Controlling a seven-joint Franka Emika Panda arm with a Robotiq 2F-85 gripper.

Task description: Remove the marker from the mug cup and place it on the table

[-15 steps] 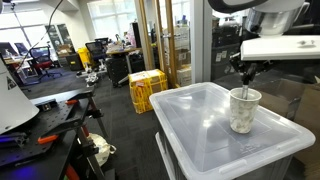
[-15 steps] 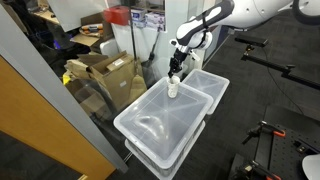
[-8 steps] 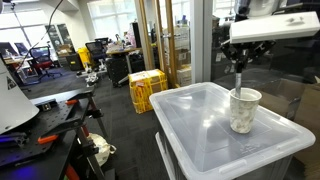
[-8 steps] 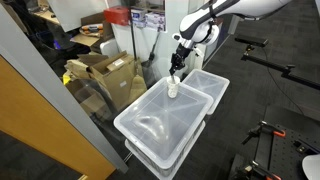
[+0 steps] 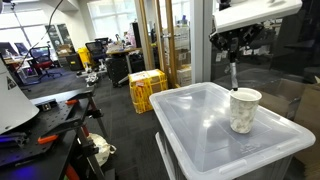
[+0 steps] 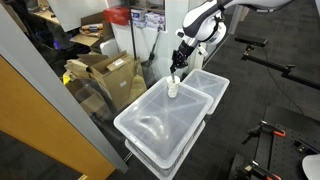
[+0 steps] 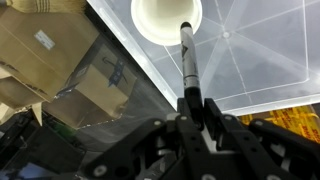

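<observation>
**A:** Where is the marker?

**B:** It is held upright in the hand, which is closed tight on the marker's upper end. The marker hangs over the mouth of the mug cup, its tip about level with the rim.

**A:** How much is done?

**B:** The lift out looks nearly complete. What's left is to carry it aside and lay it on the surface.

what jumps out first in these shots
The gripper holds a dark marker upright just over the mouth of a white cup. The cup stands alone on a glossy, whitish plastic bin lid. Beyond it, yellow crates sit on the office floor.
</observation>
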